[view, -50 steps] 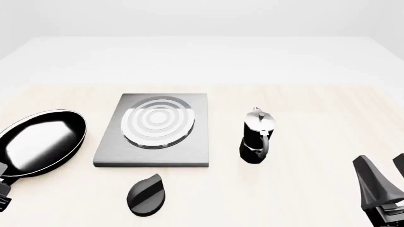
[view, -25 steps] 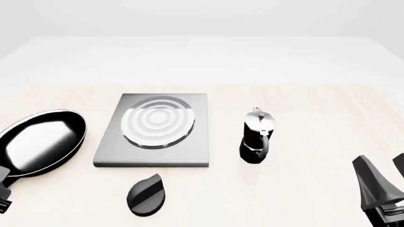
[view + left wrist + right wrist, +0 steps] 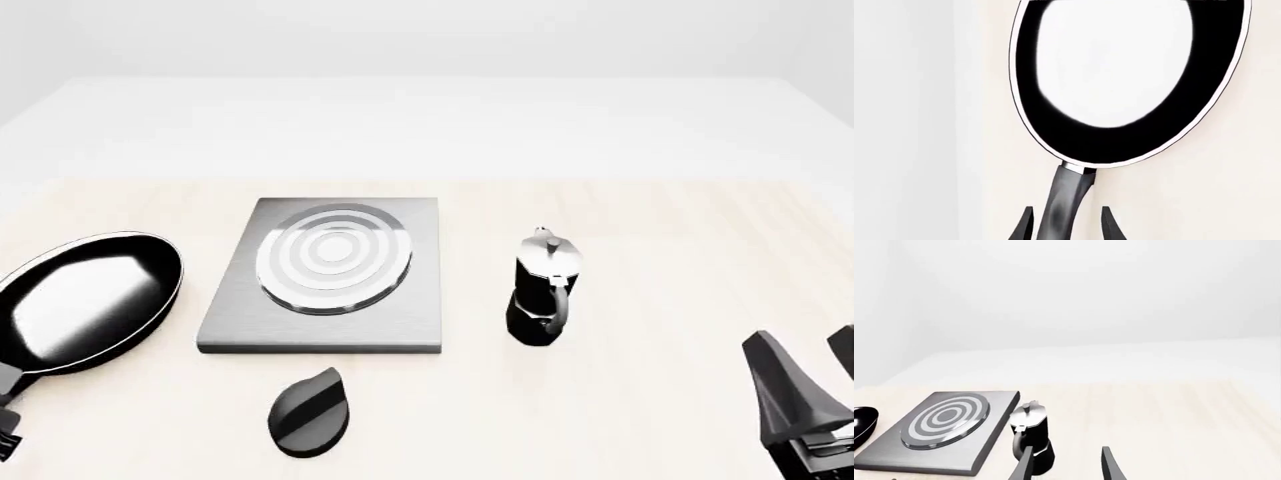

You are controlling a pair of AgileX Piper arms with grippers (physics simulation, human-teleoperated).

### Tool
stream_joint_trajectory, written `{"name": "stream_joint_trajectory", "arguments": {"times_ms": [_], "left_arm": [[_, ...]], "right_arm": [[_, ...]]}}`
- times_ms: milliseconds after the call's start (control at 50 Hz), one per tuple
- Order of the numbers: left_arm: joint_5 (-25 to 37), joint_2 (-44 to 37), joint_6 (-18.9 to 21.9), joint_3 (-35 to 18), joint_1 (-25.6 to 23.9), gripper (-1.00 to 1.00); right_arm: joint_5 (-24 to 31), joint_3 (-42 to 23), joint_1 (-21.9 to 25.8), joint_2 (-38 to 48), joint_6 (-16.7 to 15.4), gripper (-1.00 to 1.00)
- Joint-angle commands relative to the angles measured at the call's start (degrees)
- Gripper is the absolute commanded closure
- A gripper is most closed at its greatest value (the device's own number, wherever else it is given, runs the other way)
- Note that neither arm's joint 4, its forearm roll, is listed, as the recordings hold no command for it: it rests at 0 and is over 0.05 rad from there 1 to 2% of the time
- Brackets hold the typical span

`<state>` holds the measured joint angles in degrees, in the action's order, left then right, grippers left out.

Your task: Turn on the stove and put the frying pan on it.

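The frying pan (image 3: 87, 300), black with a glossy inside and a thin pale rim, lies on the table left of the stove (image 3: 400, 310). The stove is a grey slab with a ringed burner (image 3: 334, 257). Its black oval knob (image 3: 310, 412) sits apart, in front of the slab. In the left wrist view my left gripper (image 3: 1067, 210) is open, its fingers on either side of the pan's dark handle (image 3: 1062, 200) with small gaps. In the front view only a sliver of it (image 3: 7, 430) shows at the left edge. My right gripper (image 3: 801, 345) stands open and empty at the near right.
A black-and-silver moka pot (image 3: 545, 290) stands upright just right of the stove, between the stove and my right gripper (image 3: 1067, 450). The right wrist view shows the moka pot (image 3: 1031, 437) close ahead, the stove (image 3: 944, 432) to its left, and the pan's edge (image 3: 862, 422).
My left gripper has slid slightly toward the near edge along the pan handle. The pan, knob and right gripper stay almost where they were.
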<state>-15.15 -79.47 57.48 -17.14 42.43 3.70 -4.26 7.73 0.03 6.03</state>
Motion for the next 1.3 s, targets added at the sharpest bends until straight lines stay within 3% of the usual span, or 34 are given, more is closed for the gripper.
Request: {"name": "stream_joint_trajectory", "arguments": {"times_ms": [20,580,780,800,1300], "left_arm": [[-2.55,-2.71,1.13,0.15,0.86,-1.00],[-8.13,-10.39,2.94,-1.45,3.25,-1.00],[-7.29,-8.47,2.74,-0.95,2.67,-1.00],[-7.00,-7.56,2.58,-0.87,2.37,1.00],[-0.16,3.12,2.32,-0.97,-0.14,1.00]], "right_arm": [[0.18,-0.08,-0.05,0.00,-0.14,-1.00],[0.41,-0.35,-0.20,0.00,-0.19,-1.00],[0.51,-0.48,-0.22,0.00,-0.29,-1.00],[0.45,-0.43,-0.21,0.00,-0.25,-1.00],[0.35,-0.44,-0.07,0.00,-0.05,-1.00]]}}
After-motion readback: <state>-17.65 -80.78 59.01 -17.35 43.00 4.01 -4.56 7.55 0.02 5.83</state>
